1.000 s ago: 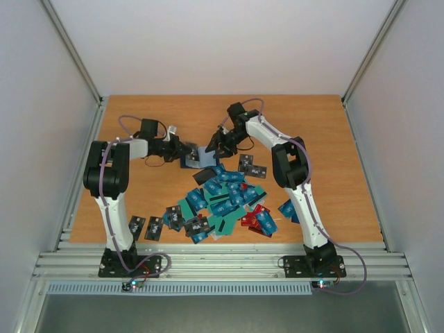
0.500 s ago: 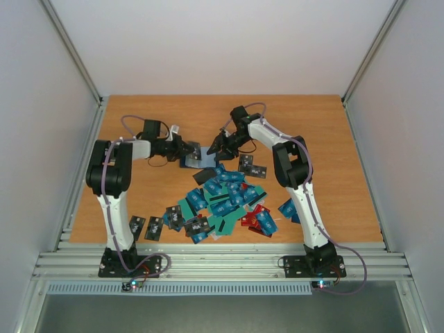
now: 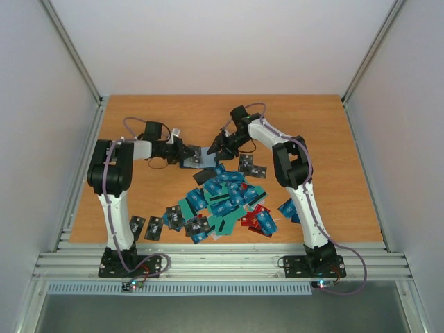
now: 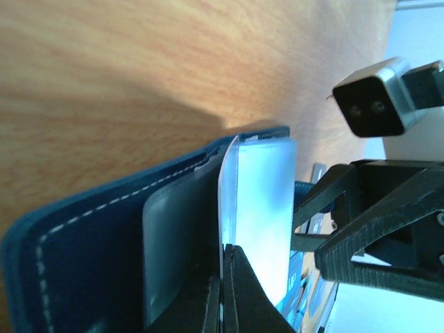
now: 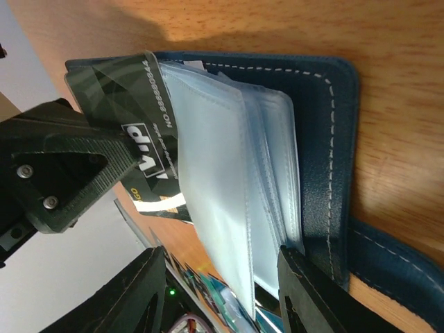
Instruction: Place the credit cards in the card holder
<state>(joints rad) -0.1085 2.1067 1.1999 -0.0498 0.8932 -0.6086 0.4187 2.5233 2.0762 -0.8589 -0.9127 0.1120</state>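
The card holder (image 3: 196, 159) lies open at mid-table, navy with white stitching (image 4: 90, 243) and clear sleeves (image 5: 229, 208). My left gripper (image 3: 184, 152) reaches in from the left. Its jaws (image 4: 223, 251) are shut on the edge of one thin clear sleeve (image 4: 267, 194). From the right, my right gripper (image 3: 217, 148) stands open, its fingers (image 5: 220, 258) straddling the sleeves. A black credit card (image 5: 128, 97) with VIP print sticks out from under the front sleeve, beside the left fingers (image 5: 62, 173). More credit cards (image 3: 222, 198) lie heaped nearer the arms.
Three black cards (image 3: 146, 226) lie at the front left. Other black cards (image 3: 248, 164) sit just right of the holder. A blue card (image 3: 288, 208) lies by the right arm. Grey walls enclose the wooden table (image 3: 312, 132) on three sides.
The left gripper and the holder have shifted slightly to the right. The right gripper moved a little, then stayed still. Both jaws are unchanged.
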